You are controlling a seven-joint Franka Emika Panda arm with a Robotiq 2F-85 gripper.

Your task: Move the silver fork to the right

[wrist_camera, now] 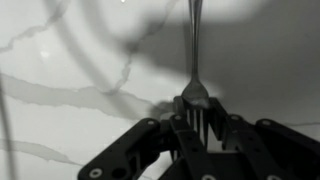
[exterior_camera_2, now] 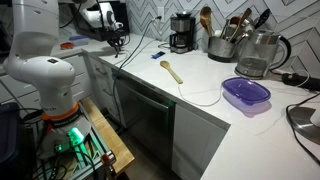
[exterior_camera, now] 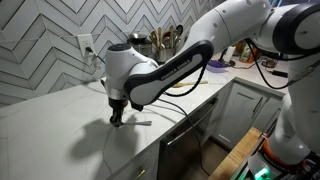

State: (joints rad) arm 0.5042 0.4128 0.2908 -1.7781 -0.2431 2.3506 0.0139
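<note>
The jaws are down at the pale, veined worktop and clamped on the tine end of the silver fork. Its slender handle reaches straight out ahead of them, close along the worktop surface.

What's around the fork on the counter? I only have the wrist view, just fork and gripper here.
Observer: A wooden spoon lies further along the counter, well apart from the gripper.
Operator: Anything between them?
Observer: A dark cable crosses the counter between the spoon and the arm. It does not touch the fork.
Operator: And on the wall side?
Observer: A power outlet sits on the tiled wall behind the gripper.
</note>
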